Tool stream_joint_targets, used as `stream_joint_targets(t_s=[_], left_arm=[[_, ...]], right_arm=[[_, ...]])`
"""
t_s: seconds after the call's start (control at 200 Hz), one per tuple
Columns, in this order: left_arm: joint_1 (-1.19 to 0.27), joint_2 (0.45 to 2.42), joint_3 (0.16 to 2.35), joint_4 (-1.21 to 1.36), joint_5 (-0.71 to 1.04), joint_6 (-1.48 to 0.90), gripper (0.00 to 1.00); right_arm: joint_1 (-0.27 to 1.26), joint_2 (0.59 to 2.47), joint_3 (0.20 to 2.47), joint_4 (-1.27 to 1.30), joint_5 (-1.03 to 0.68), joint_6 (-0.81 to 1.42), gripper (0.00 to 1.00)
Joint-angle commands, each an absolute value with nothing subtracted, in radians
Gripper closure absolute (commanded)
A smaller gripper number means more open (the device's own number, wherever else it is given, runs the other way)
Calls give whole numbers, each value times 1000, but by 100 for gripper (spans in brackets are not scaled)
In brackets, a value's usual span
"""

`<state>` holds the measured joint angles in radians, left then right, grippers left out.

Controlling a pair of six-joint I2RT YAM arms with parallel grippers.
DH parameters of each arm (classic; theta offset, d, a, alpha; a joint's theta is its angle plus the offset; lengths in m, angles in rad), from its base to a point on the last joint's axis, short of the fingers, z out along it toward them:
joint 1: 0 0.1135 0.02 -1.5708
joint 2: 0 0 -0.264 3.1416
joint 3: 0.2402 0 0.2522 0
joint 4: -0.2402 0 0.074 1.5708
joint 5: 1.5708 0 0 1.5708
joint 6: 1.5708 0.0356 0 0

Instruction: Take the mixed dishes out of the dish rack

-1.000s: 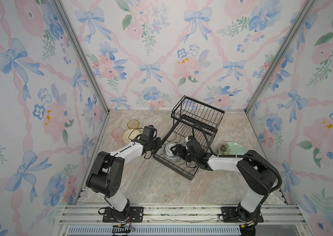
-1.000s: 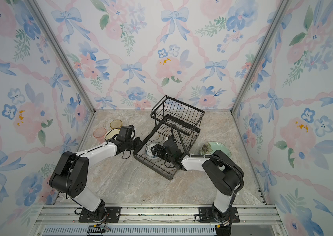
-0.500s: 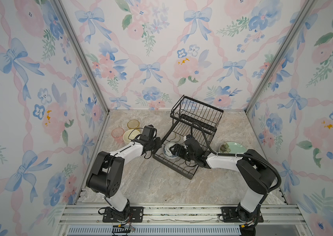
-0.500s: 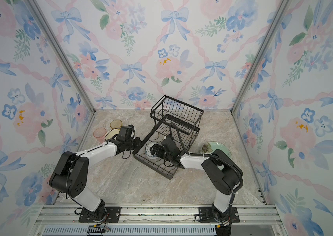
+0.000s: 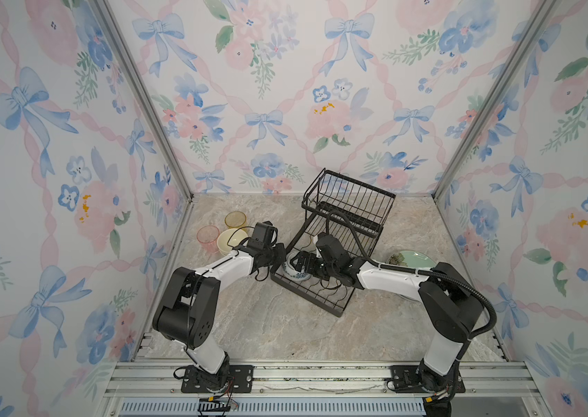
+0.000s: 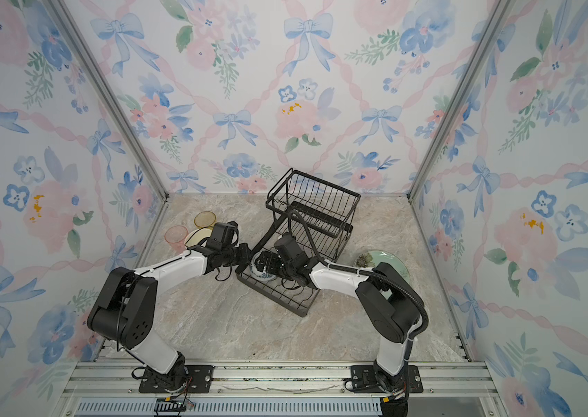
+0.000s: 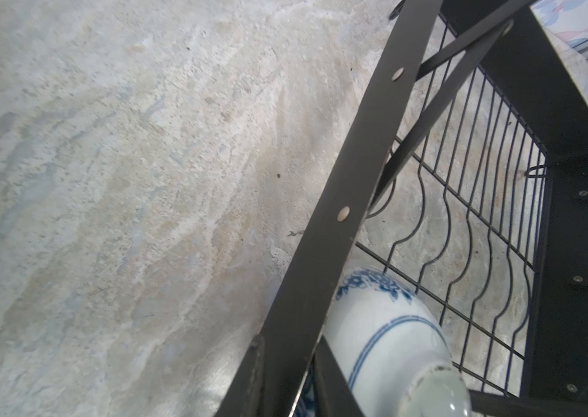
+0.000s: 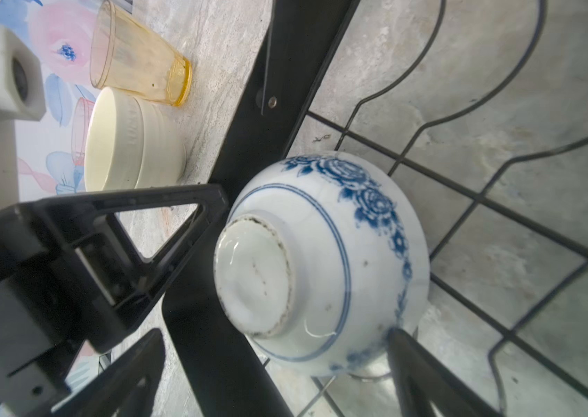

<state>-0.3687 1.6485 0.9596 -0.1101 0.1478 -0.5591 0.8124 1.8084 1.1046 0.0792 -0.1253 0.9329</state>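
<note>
- Orientation: the blue-and-white patterned bowl [image 8: 321, 252] lies overturned and tilted, foot ring up toward the right arm and mouth down on the wires. Being round, it has no long side.
- Against a second earlier, the right gripper [image 5: 299, 265] has slid leftward, closer over the bowl. The dish rack [image 5: 359, 183] has barely shifted.
- The bowl sits in the lower tray's left corner, between the right gripper's wide-spread jaws. The left gripper [image 5: 279, 254] pinches the rack's side rail [image 7: 321, 260] just beside it.

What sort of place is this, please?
Most likely a staged robot test cell, not a real kitchen: floral wallpaper panels box in a marble-look tabletop holding the dish rack, with a metal mounting rail in front.
</note>
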Motion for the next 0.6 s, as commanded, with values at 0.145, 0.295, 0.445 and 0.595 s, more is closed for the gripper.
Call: stream_joint_targets(t_s=[0.145,0.295,0.445,0.595], left_arm=[[-395,1695,948,-215,227,-579,77],[-391,1695,951,-216,227,-577,78],[-392,1695,954,-216,229,-580,77],[-391,1690,951,-216,227,-580,78]], right_arm=[[830,1837,1140,133,-179,923,3],[824,1805,1108,92,-135,914,3],[816,1818,1063,152,-150,942,3],[816,1833,1060,147,-129,950,3]])
